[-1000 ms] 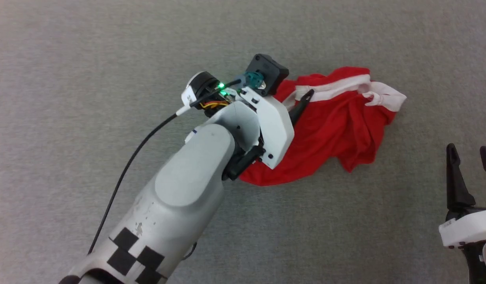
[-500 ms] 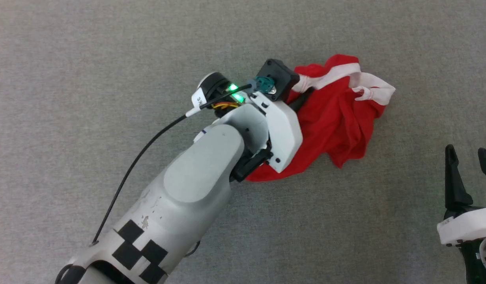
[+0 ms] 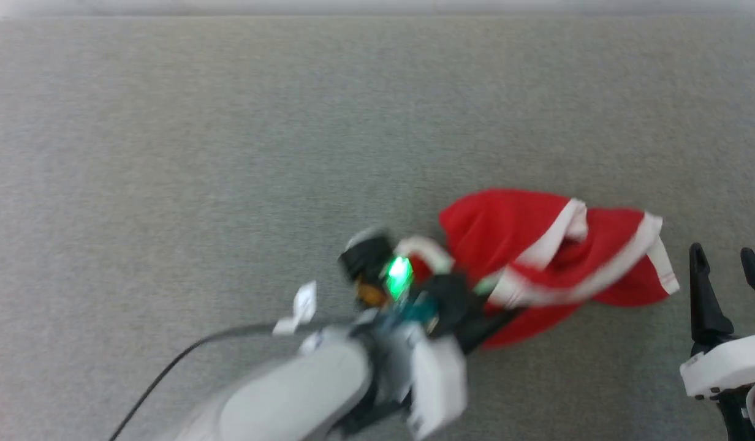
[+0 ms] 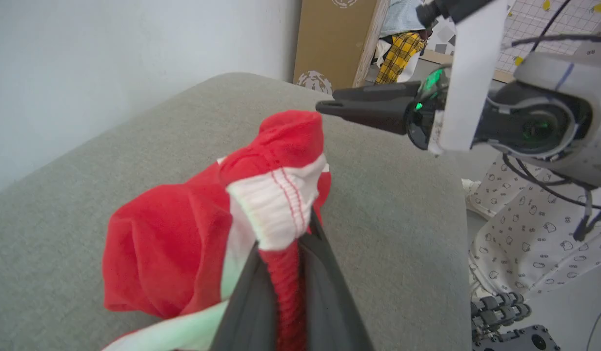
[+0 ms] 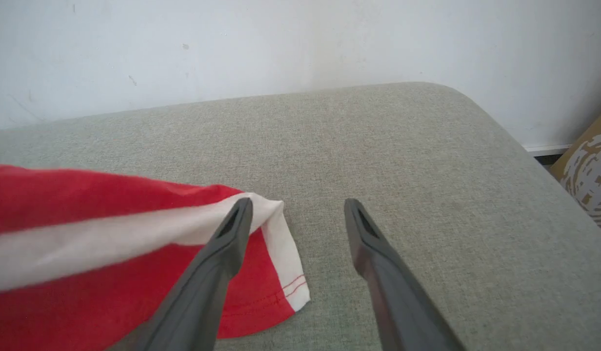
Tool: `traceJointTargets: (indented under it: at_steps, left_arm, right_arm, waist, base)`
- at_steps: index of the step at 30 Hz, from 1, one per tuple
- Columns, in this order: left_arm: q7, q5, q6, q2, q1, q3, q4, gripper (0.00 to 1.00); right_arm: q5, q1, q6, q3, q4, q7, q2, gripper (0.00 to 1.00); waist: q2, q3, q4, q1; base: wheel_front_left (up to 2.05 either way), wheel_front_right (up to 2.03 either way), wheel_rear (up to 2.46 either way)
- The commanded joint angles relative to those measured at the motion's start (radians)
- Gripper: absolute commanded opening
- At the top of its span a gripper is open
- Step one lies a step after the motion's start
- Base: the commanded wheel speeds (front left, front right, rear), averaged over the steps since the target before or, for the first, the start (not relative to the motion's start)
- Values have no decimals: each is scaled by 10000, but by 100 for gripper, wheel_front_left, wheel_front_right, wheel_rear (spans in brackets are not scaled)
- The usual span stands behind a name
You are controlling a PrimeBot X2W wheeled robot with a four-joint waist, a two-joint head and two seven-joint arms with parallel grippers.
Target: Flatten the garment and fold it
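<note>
Shorts (image 3: 524,245), still bunched, have been dragged across the grey cushion (image 3: 230,153) toward its near edge by the left gripper (image 4: 286,239), clamped on a gathered red fold. Their striped hem now lies just beside the right gripper (image 5: 298,207), fingers apart, likely ready for a two-handed spread.

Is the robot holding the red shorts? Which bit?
Yes. The left gripper pinches the garment by a bunched red-and-white edge; the right gripper is open and empty.

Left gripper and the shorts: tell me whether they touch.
Touching. Left wrist view: the left gripper is shut, pinching a red fold of the shorts.
</note>
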Motion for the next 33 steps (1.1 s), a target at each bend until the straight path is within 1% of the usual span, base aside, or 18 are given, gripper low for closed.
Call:
traceJointTargets:
  at_steps: [1,3,5,6,7,8,9,14,17,21,23,25,27,33]
  left_arm:
    - [-3,86,137,372,562,-135,-261,0]
    - [-103,142,396,951,1313,-286,-637,0]
    - [-117,219,538,1460,1935,-518,-762,0]
    - [-164,183,628,1636,2232,-576,-779,7]
    - [-203,139,727,1769,2492,-616,-769,30]
    - [-277,90,835,1839,2712,-626,-767,87]
    - [-410,-7,954,1848,2916,-580,-783,100]
    - [-942,-809,1426,1771,3650,-91,-1151,100]
    - [-1043,-1334,1722,1997,3887,407,-1628,100]
    - [-1099,-1321,2223,2408,3732,1014,-2216,100]
    - [-1081,-1242,2291,2481,3641,1087,-2289,100]
    - [-866,-993,2278,2602,3396,1015,-2293,100]
    - [-641,-790,2167,2541,3123,844,-2225,100]
    - [145,-202,1583,2061,2430,-71,-1595,100]
  right_arm:
    - [-72,85,-9,-21,-85,66,30,100]
    - [-118,166,-9,-20,-173,190,30,100]
    - [-154,239,-9,-19,-240,311,30,100]
    - [-167,272,-9,-18,-268,374,30,100]
    - [-192,301,-9,-12,-296,435,30,100]
    - [-204,320,-9,-13,-323,482,30,100]
    - [-203,334,-9,-10,-343,524,30,100]
    - [-206,419,-9,18,-338,692,30,100]
    - [-190,478,-9,43,-330,757,30,100]
    - [-161,534,-9,101,-314,801,30,100]
    - [-153,531,-9,126,-295,800,30,100]
    - [-142,518,-9,183,-255,793,30,100]
    - [-132,503,-9,248,-219,782,30,100]
    - [-107,486,-9,358,-173,766,30,100]
  waist:
    - [0,-295,443,2]
    - [0,-282,597,2]
    - [0,-260,758,2]
    - [0,-255,840,2]
    - [0,-258,915,2]
    - [0,-269,979,2]
    - [0,-290,1039,2]
    - [0,-541,1254,2]
    - [0,-682,1319,2]
    - [0,-789,1350,2]
    - [0,-804,1338,2]
    - [0,-816,1301,2]
    - [0,-812,1236,2]
    - [0,-742,941,2]
  base:
    - [0,0,0]
    - [0,0,0]
    - [0,0,0]
    - [0,0,0]
    - [0,0,0]
    - [0,0,0]
    - [0,0,0]
    - [0,0,0]
    - [0,0,0]
    - [0,0,0]
    - [0,0,0]
    - [0,0,0]
    - [0,0,0]
    - [0,0,0]
